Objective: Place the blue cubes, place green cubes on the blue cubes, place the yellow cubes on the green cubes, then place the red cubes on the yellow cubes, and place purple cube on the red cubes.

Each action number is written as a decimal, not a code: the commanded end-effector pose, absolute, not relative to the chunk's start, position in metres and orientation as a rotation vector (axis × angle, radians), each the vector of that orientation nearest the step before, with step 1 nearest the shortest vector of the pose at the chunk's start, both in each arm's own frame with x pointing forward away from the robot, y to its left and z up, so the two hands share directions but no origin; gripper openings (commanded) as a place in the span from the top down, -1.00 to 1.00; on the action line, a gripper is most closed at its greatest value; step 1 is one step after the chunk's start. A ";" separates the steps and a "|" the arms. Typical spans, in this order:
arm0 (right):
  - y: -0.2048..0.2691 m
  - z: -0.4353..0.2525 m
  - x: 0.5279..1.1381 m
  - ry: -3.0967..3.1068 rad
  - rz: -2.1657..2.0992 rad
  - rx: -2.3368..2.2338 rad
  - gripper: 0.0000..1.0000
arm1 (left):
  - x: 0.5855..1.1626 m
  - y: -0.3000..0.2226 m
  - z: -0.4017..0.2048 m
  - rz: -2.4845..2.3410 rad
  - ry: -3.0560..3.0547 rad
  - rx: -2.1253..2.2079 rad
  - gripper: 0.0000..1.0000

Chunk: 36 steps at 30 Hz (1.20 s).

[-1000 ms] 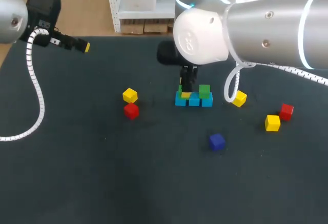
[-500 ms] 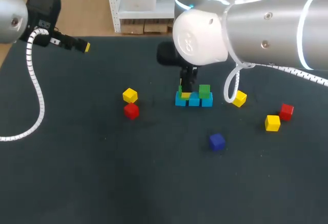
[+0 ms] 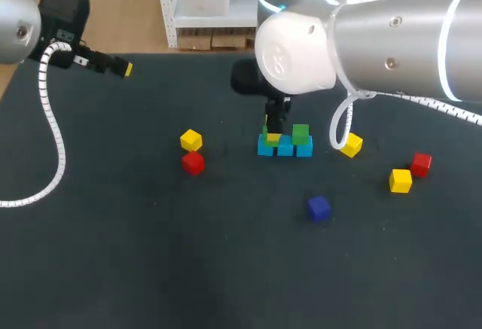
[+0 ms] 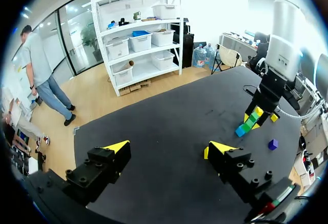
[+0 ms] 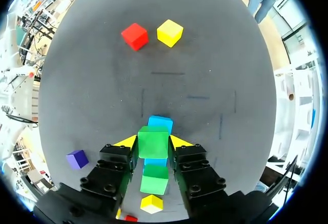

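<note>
Gripper on right arm [image 5: 152, 144] clasps plain-faced green cube [image 5: 153, 139] above blue cubes [image 5: 161, 122].

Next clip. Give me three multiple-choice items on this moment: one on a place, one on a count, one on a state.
1. Where is the purple cube? A on a red cube; B held in the air; C alone on the table.
2. How many yellow cubes lie loose? A one; B three; C five.
3. The right tool is: A shut on a green cube; B open and empty; C shut on a red cube.
Answers: C, nothing touches it; B, three show in the head view; A, both tips press the cube's sides.
</note>
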State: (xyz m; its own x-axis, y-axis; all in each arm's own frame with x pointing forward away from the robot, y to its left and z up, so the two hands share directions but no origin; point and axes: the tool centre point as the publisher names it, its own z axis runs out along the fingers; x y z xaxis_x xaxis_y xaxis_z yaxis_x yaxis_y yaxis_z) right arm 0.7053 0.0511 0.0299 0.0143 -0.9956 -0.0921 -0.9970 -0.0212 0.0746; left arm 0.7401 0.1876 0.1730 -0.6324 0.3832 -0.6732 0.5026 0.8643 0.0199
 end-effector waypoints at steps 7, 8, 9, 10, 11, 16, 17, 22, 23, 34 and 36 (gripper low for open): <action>0.052 0.041 0.705 2.167 0.186 -2.225 0.64 | 0.740 0.189 0.173 -0.229 2.325 0.643 -1.00; 0.052 0.041 0.705 2.167 0.185 -2.225 0.64 | 0.740 0.189 0.173 -0.229 2.325 0.643 -1.00; 0.052 0.042 0.705 2.171 0.181 -2.223 0.64 | 0.740 0.189 0.173 -0.229 2.325 0.643 -1.00; 0.052 0.042 0.706 2.176 0.179 -2.222 0.64 | 0.740 0.189 0.173 -0.229 2.325 0.643 -1.00; 0.052 0.042 0.706 2.178 0.179 -2.221 0.64 | 0.740 0.189 0.173 -0.229 2.325 0.643 -1.00; 0.051 0.042 0.706 2.186 0.182 -2.216 0.63 | 0.740 0.189 0.173 -0.229 2.325 0.643 -1.00; 0.051 0.041 0.707 2.190 0.183 -2.215 0.63 | 0.740 0.189 0.173 -0.229 2.325 0.643 -1.00; 0.050 0.039 0.708 2.198 0.185 -2.213 0.63 | 0.740 0.189 0.173 -0.229 2.325 0.643 -1.00; 0.049 0.038 0.708 2.198 0.185 -2.213 0.64 | 0.740 0.189 0.173 -0.229 2.325 0.643 -1.00; 0.047 0.035 0.708 2.212 0.191 -2.218 0.63 | 0.740 0.189 0.173 -0.229 2.325 0.643 -1.00; 0.046 0.034 0.708 2.213 0.194 -2.218 0.62 | 0.740 0.189 0.173 -0.229 2.325 0.643 -1.00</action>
State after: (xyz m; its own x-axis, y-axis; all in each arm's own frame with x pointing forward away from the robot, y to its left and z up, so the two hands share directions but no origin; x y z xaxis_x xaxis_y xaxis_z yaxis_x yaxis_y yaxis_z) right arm 0.7068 0.0470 0.0343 -0.0020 -0.9962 -0.0869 -0.9966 -0.0053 0.0827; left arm 0.7401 0.1876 0.1730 -0.6324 0.3832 -0.6732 0.5026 0.8643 0.0199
